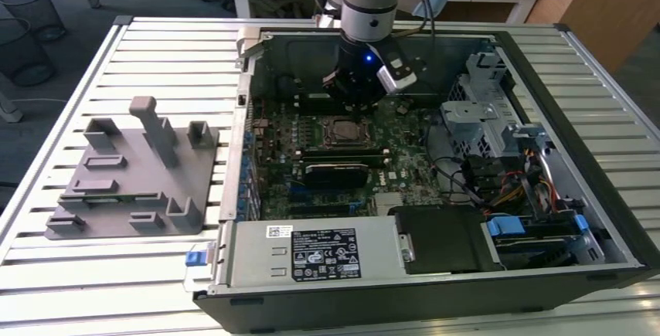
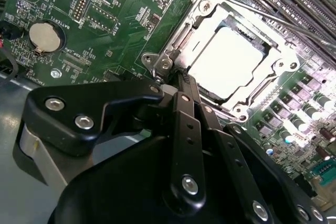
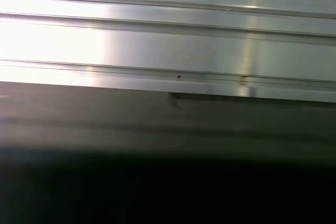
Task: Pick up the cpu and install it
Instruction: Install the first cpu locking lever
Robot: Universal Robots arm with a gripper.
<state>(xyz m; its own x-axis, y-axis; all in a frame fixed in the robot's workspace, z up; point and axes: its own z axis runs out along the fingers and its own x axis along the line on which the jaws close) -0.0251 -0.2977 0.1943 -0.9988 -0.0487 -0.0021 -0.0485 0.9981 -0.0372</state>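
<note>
The gripper (image 2: 184, 80) hangs low inside the open computer case (image 1: 433, 274), its black linkage drawn together so the fingers (image 2: 185, 109) meet at a narrow tip with nothing between them; that tip sits just at the edge of the socket frame (image 2: 286, 59), apparently touching or barely clear of the frame's near corner, though the angle makes this hard to settle; the cpu (image 2: 227, 61), its pale metal top catching the light, lies seated flat within the socket frame on the green motherboard (image 2: 115, 19); a round coin battery (image 2: 45, 36) sits well apart from the socket on the same board; in the exterior view the arm (image 1: 369, 0) comes down from above, its wrist over the socket frame (image 1: 344, 130) near the middle of the board; drive bays and bundled cables (image 1: 495, 174) fill the case toward the exterior view's right; a grey plastic fixture (image 1: 129, 178) with upright blocks stands outside the case to the exterior view's left, on the slatted metal table (image 1: 154, 50); in the first wrist view, bright metal slats (image 3: 168, 35) run above a dark surface.
</note>
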